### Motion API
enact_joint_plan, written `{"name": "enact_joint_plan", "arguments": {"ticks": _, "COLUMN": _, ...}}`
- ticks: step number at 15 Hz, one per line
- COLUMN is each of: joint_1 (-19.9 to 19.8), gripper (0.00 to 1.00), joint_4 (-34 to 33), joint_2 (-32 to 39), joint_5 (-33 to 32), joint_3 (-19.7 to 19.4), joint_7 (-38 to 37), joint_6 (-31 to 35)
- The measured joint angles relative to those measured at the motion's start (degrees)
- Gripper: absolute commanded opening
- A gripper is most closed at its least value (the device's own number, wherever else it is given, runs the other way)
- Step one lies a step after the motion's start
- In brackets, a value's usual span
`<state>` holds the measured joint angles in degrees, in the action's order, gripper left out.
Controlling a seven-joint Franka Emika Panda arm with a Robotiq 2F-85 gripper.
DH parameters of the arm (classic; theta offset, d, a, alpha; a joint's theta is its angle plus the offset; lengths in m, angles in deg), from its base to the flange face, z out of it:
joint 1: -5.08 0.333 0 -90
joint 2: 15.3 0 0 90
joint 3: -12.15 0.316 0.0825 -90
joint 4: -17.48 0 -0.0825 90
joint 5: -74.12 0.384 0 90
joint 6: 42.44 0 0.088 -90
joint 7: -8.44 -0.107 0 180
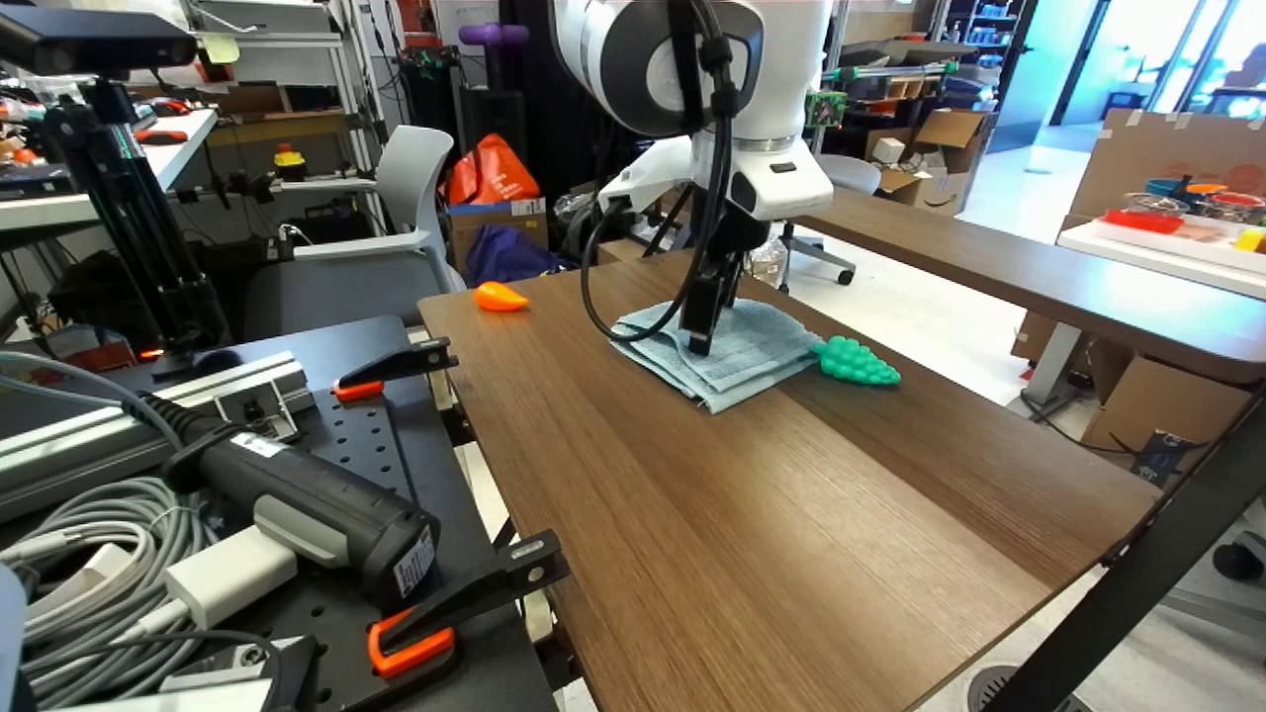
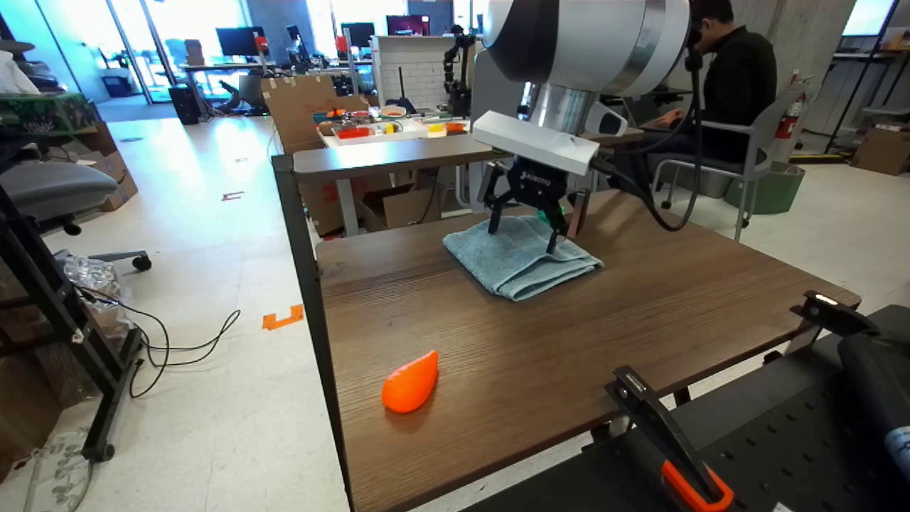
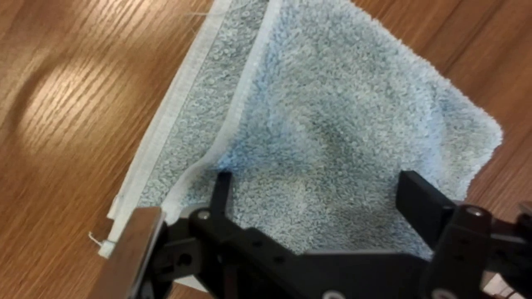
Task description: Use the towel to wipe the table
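Orange toy (image 1: 499,297): Although it lies on the table (image 1: 920,494), we place it well apart from the towel (image 1: 757,346).
Gripper (image 1: 714,328): We see it spread wide, tips at the towel's surface, nothing pinched between them.
Towel: We find it folded and rumpled on the table, directly beneath the gripper.
Green toy (image 1: 857,362): We log it at the towel's edge; whether they touch, we cannot tell.
Table: We judge positioning done; gripping and wiping appear to remain.
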<state>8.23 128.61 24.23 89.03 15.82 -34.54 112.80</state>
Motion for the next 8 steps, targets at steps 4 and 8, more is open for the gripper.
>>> {"name": "enact_joint_plan", "arguments": {"ticks": 4, "joint_1": 0.5, "gripper": 1.0, "joint_4": -0.1, "joint_2": 0.1, "joint_5": 0.0, "joint_3": -0.8, "joint_7": -0.1, "joint_6": -0.6}}
{"name": "enact_joint_plan", "arguments": {"ticks": 8, "joint_1": 2.9, "gripper": 1.0, "joint_4": -3.9, "joint_2": 3.7, "joint_5": 0.0, "joint_3": -3.3, "joint_7": -2.5, "joint_6": -2.7}}
